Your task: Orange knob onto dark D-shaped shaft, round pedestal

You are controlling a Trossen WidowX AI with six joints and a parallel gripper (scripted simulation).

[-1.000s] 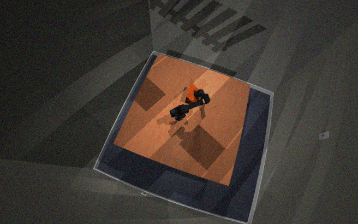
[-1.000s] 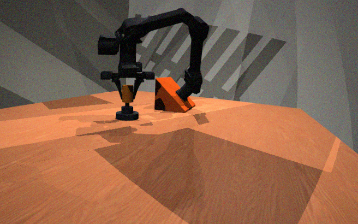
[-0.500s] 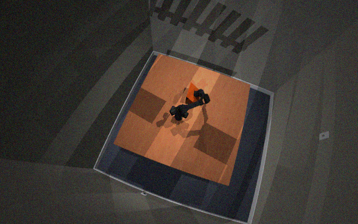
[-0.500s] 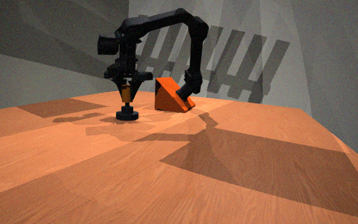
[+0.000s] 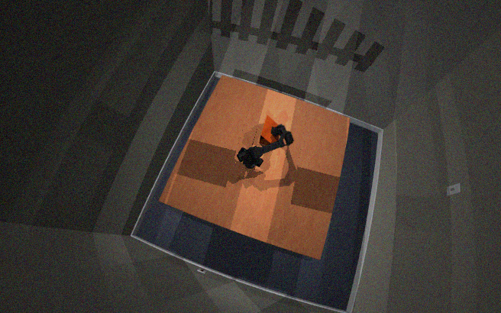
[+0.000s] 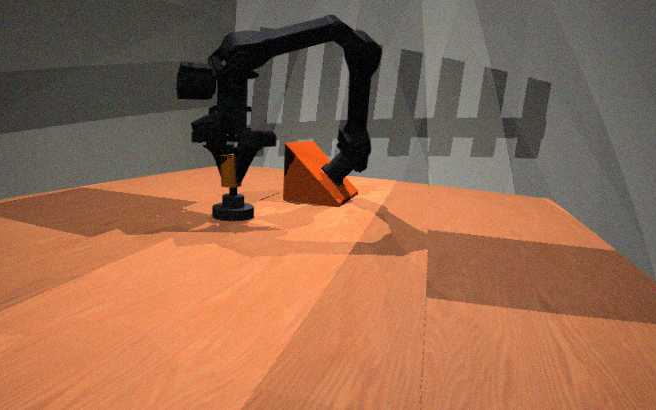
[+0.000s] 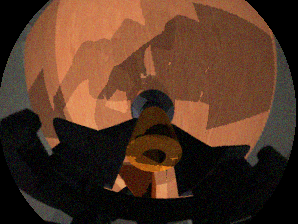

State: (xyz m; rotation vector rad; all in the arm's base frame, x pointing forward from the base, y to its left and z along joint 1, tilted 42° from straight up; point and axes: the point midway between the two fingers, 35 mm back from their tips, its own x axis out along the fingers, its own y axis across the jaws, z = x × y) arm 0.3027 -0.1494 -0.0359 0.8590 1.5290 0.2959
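Observation:
The orange knob [image 6: 228, 172] [image 7: 153, 131], a tall narrow cylinder, stands upright between the fingers of my gripper [image 6: 230, 179] [image 7: 153, 124], which is shut on it. Below it is the round dark pedestal [image 6: 232, 212] [image 7: 138, 108], a wide disc with a smaller step on top. A short length of the dark shaft [image 6: 232, 191] shows between the knob's lower end and that step. The knob is directly over the shaft, at or near its top; whether the shaft tip is inside the hole is hidden. The top view shows the knob and pedestal covered by the arm.
An orange wedge block [image 5: 268, 128] [image 6: 301, 175] stands behind and right of the pedestal in the exterior view, with the arm's base on its slope. The arm arches over from it. Patchy shadows cross the wooden table top [image 5: 252, 217] [image 6: 320, 325].

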